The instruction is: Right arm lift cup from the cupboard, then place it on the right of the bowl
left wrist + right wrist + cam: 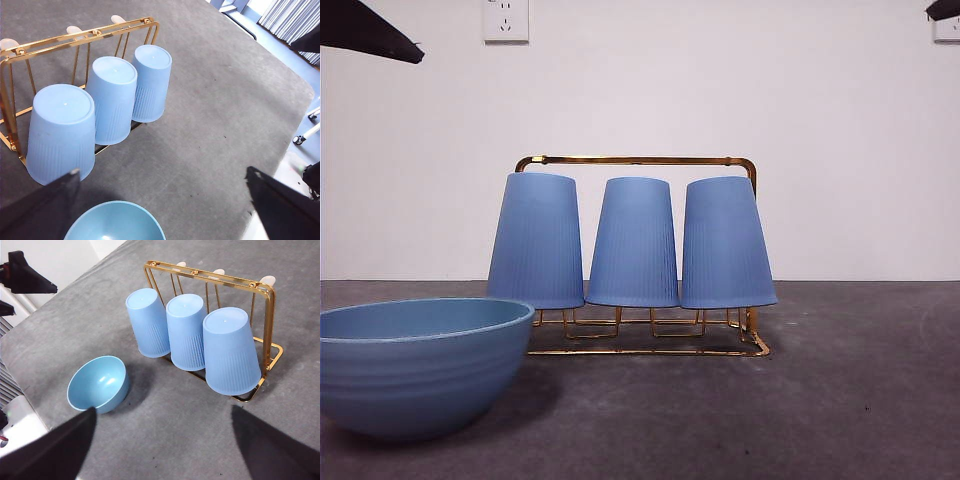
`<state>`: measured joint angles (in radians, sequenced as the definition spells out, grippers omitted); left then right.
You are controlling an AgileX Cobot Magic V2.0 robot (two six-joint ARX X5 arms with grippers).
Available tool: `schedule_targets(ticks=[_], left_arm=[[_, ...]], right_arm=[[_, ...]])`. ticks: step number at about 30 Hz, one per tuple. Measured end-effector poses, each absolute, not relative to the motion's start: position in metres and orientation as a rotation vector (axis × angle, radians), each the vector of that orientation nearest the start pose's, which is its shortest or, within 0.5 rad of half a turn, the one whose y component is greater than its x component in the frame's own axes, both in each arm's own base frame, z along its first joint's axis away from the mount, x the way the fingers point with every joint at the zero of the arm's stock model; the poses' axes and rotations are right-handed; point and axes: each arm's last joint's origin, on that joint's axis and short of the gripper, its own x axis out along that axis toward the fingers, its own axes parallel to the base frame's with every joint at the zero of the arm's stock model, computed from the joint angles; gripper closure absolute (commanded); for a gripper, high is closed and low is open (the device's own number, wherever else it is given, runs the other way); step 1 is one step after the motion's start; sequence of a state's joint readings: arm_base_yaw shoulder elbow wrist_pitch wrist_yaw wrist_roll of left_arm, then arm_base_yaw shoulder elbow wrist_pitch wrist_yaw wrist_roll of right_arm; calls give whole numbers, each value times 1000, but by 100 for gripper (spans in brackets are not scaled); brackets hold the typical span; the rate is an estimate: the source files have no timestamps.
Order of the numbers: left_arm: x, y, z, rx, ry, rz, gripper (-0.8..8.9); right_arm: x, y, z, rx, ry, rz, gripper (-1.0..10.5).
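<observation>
grey table: three cups on gold rack, bowl beside.

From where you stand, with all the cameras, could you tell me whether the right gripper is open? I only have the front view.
Observer: Yes. The right gripper is open and holds nothing, its jaws wide apart above the table in front of the gold wire rack. The left gripper is open too.
Operator: Thank you. Is there anything inside the teal bowl?
Observer: No, the bowl is empty, and it stands apart from the rack.
Operator: And what is behind the three cups?
Observer: Behind the three blue cups, a second row of white-tipped pegs stands bare.
</observation>
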<state>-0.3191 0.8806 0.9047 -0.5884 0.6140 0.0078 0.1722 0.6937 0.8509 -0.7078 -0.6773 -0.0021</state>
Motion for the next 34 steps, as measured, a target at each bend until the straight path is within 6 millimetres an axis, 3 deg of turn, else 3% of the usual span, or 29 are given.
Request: schedule_targets(ticks=[9,15,23,30,34], left_arm=[[159,-70,324,-79,575,-910,248],[159,-70,324,-80,575,-911,248],[159,-70,324,-80,575,-911,248],[159,-70,324,-80,575,-912,251],[159,-70,324,-80,575,-912,251]], right_arm=[[122,40,322,194,576,812,452],[134,46,319,226,666,798,452],[169,71,334,140,795,724,452],[205,105,349,8,916,647,452],[235,129,349,-94,1076,556,452]])
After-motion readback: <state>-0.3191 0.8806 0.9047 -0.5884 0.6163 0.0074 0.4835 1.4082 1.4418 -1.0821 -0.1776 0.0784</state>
